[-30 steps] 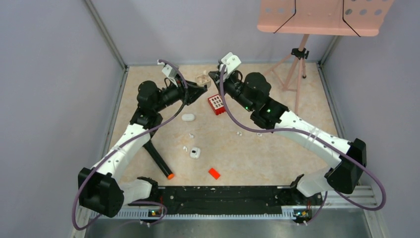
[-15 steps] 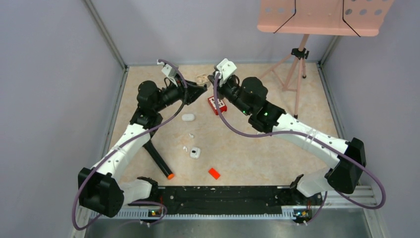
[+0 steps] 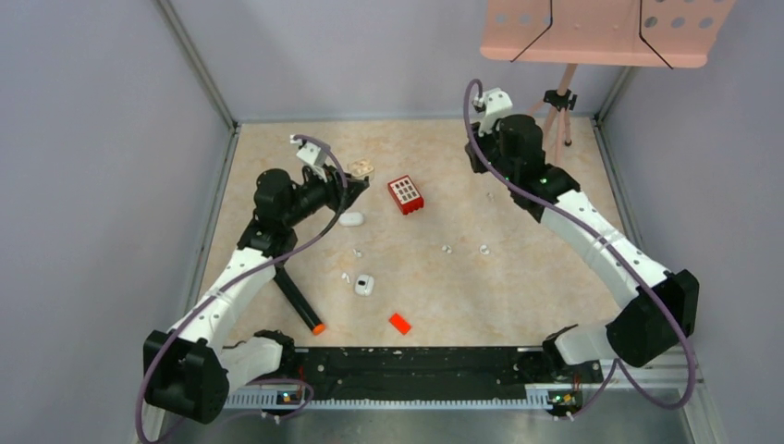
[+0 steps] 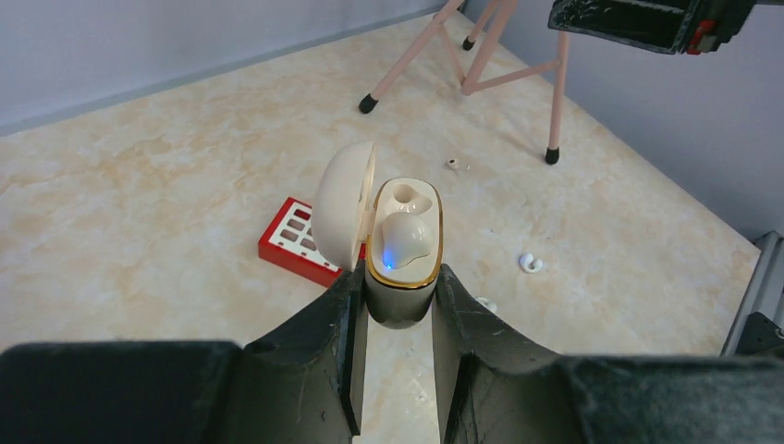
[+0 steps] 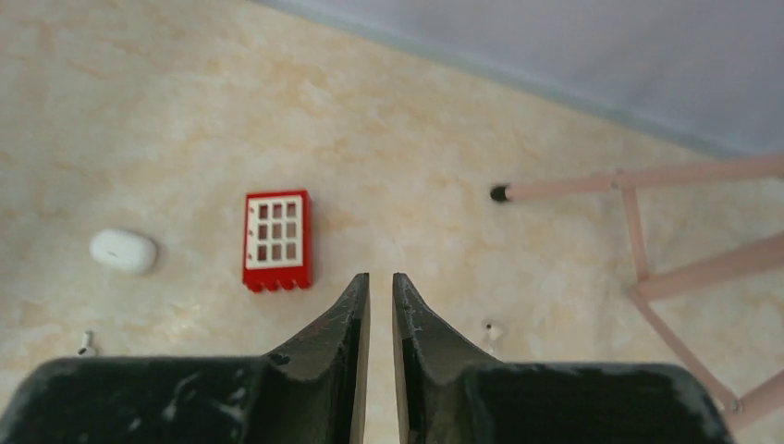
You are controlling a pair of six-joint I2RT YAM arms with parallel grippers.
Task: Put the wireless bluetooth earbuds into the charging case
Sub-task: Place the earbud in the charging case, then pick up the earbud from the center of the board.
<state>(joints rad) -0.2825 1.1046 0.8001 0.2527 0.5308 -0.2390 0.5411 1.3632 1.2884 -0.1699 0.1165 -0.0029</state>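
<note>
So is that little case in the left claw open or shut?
Open. The case has its lid swung back, showing one earbud seated inside.

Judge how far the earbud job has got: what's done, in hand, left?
Done: one earbud sits in the open charging case; its second socket is empty. In hand: the left gripper clamps the case; the right gripper is empty, barely parted. Left: loose earbuds on the table need inserting.

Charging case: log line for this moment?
left gripper: shut on open charging case | earbud: one seated, second socket empty | right gripper: empty, jaws barely apart
</note>
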